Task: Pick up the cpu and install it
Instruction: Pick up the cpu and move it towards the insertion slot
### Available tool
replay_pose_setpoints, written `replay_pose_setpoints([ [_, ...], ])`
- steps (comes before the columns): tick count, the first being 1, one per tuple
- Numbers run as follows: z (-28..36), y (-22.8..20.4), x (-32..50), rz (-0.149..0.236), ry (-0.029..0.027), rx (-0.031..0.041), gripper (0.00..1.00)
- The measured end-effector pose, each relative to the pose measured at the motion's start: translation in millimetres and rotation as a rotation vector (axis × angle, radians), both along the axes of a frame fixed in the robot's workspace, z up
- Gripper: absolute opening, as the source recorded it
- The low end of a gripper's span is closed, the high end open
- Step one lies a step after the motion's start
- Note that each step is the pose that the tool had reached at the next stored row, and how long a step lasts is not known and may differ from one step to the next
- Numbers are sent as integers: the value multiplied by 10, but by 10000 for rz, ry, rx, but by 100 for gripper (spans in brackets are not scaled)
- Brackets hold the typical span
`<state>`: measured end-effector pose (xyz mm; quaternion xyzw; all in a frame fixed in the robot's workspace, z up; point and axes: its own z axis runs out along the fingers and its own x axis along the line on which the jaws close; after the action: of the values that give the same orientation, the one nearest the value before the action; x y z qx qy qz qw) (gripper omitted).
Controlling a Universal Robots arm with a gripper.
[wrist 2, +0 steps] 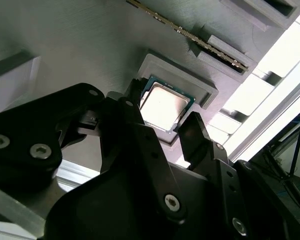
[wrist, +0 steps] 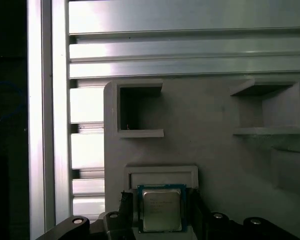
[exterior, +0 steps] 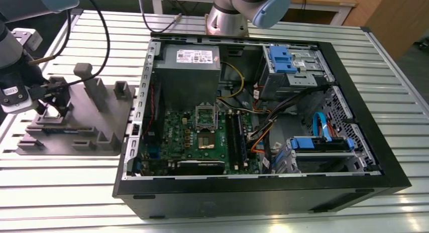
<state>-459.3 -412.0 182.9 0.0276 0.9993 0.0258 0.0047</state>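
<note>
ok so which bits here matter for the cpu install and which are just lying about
job: cpu in its grey holder; pincer astride it; cpu socket on the motherboard
just there: power supply; blue drive cage; blue cable; slatted table

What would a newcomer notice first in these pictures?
The open computer case dominates the exterior view, its green motherboard lying exposed, all on a slotted metal table. On the exterior view's left, the gripper hangs over a grey holder block. In the second wrist view the cpu sits in a recess of that block, between the open fingers.
</note>
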Motion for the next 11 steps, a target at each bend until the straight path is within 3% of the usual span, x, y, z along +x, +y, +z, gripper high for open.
replay_pose_setpoints([
  [11,-9,0,-16,18,-22,6,57],
])
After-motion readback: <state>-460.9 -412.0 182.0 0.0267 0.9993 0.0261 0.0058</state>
